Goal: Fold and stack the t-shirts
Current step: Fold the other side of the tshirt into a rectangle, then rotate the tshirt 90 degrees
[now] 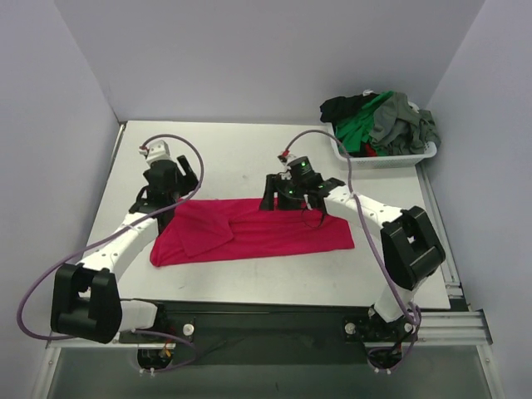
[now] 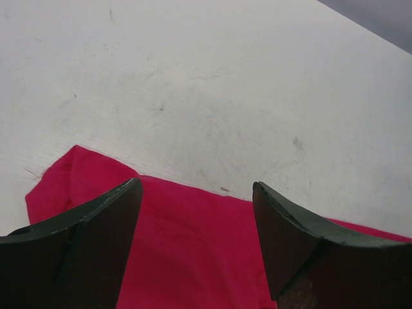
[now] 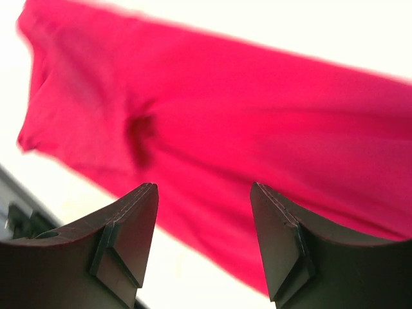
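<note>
A crimson-red t-shirt (image 1: 249,233) lies folded into a long strip across the middle of the table. My left gripper (image 1: 184,184) hovers over the shirt's far left edge. In the left wrist view, the left gripper (image 2: 196,193) is open, with only the red t-shirt (image 2: 187,251) beneath it. My right gripper (image 1: 281,201) is above the strip's far edge near the centre. In the right wrist view, the right gripper (image 3: 203,190) is open and empty above the red t-shirt (image 3: 244,122). Green (image 1: 362,125), grey (image 1: 401,120) and black (image 1: 341,108) t-shirts are heaped in the basket.
A white plastic basket (image 1: 384,160) stands at the table's back right corner. Bare white table (image 2: 212,84) stretches beyond the shirt toward the back wall. Grey walls close in the left, back and right sides.
</note>
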You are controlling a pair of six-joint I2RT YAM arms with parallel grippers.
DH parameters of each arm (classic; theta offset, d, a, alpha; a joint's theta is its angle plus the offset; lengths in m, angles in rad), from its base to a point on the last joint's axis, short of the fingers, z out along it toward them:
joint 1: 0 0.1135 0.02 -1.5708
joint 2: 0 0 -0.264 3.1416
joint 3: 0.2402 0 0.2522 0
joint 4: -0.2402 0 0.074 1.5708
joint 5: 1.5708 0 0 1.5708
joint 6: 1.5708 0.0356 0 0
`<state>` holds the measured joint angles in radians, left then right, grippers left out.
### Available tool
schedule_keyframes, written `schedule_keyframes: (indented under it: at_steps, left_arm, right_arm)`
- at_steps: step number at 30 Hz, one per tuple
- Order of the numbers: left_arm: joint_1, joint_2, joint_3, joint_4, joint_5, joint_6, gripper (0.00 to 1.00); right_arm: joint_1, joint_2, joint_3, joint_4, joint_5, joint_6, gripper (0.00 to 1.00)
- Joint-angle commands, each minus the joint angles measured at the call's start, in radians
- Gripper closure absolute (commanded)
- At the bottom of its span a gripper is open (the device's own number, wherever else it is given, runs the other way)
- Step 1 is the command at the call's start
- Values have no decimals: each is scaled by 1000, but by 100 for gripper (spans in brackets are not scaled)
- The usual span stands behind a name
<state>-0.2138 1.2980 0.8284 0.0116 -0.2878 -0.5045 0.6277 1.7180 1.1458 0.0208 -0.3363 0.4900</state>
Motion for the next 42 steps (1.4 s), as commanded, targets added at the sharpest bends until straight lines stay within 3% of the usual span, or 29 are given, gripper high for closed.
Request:
schedule_keyframes:
  at_steps: [1,17,33,42]
  left_arm:
    - [-33,16,-11,34,42,0,20]
    - [-73,165,-32,106,113,-14,19]
    - [-73,170,-41,114,130,-16,19]
    - [-75,205,-55,117,202,-63,19]
  right_arm:
    - [-111,-24,-41,-18,51,-27,40]
    - [-451,-28,-156,-18,112,-56,40]
    - [-464,-146,-212,-136,235,-64,40]
    - [-436,-166,-208,-65,140,-87,40]
